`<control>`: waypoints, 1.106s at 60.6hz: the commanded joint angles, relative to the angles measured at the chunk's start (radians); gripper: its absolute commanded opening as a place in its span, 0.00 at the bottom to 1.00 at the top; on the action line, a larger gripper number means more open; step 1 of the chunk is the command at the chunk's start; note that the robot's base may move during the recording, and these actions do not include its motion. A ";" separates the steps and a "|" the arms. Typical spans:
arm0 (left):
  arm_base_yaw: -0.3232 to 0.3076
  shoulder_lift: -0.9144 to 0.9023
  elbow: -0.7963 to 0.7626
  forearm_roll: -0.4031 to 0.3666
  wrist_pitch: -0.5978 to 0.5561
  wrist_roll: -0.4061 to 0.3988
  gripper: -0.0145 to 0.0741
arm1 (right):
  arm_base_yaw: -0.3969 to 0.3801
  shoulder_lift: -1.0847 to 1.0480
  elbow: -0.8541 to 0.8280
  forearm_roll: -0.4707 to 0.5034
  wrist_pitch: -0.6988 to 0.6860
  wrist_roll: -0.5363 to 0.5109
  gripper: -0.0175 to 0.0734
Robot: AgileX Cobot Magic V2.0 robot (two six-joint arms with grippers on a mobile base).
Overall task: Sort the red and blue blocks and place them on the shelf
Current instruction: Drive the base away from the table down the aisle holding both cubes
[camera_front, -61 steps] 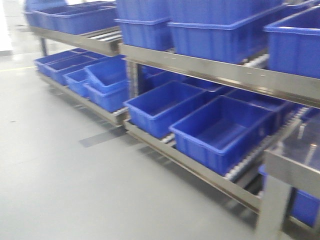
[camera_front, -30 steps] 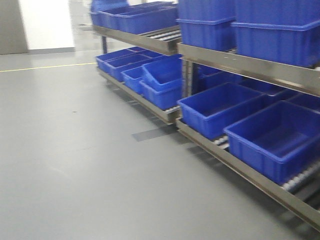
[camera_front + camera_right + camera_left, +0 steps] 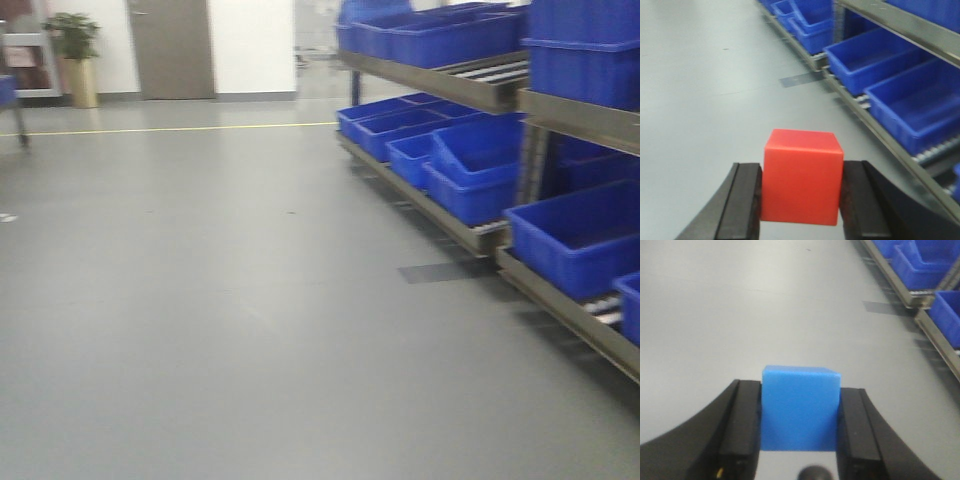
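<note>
A bright blue block [image 3: 800, 407] is clamped between the black fingers of my left gripper [image 3: 800, 412], which is shut on it above the grey floor. A bright red block [image 3: 802, 175] sits the same way in my right gripper [image 3: 802, 182], pressed on both sides by its pads. The stainless-steel shelf [image 3: 440, 85] runs along the right of the front view, with its lower level [image 3: 875, 125] also showing at the right of the right wrist view and at the top right of the left wrist view [image 3: 910, 295]. Neither gripper shows in the front view.
Large blue bins [image 3: 470, 165] fill both shelf levels, and more bins [image 3: 910, 102] lie close to my right. Grey floor [image 3: 200, 300] spreads to the left. A door [image 3: 170, 48], a potted plant [image 3: 75, 50] and a yellow floor line [image 3: 170, 128] lie far back.
The front view has swung left: the shelf and bins slid from the centre to the right edge, and the open floor, door and plant have come into sight.
</note>
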State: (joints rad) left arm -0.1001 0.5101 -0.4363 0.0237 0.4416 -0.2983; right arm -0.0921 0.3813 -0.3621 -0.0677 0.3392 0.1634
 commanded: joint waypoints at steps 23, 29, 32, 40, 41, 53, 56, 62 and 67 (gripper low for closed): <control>0.002 0.004 -0.029 0.000 -0.084 0.001 0.30 | -0.006 0.002 -0.026 -0.013 -0.095 -0.007 0.26; 0.002 0.004 -0.029 0.000 -0.084 0.001 0.30 | -0.006 0.002 -0.026 -0.013 -0.095 -0.007 0.26; 0.002 0.004 -0.029 0.000 -0.084 0.001 0.30 | -0.006 0.002 -0.026 -0.013 -0.095 -0.007 0.26; 0.002 0.004 -0.029 0.000 -0.084 0.001 0.30 | -0.006 0.002 -0.026 -0.013 -0.095 -0.007 0.26; 0.002 0.004 -0.029 0.000 -0.084 0.001 0.30 | -0.006 0.002 -0.026 -0.013 -0.095 -0.007 0.26; 0.002 0.004 -0.029 0.000 -0.084 0.001 0.30 | -0.006 0.002 -0.026 -0.013 -0.095 -0.007 0.26; 0.002 0.004 -0.029 0.000 -0.084 0.001 0.30 | -0.006 0.002 -0.026 -0.013 -0.095 -0.007 0.26; 0.002 0.004 -0.029 0.000 -0.084 0.001 0.30 | -0.006 0.002 -0.026 -0.013 -0.095 -0.007 0.26; 0.002 0.004 -0.029 0.000 -0.084 0.001 0.30 | -0.006 0.002 -0.026 -0.013 -0.095 -0.007 0.26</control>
State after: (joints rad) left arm -0.1001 0.5101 -0.4363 0.0237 0.4416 -0.2983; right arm -0.0921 0.3813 -0.3621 -0.0677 0.3392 0.1634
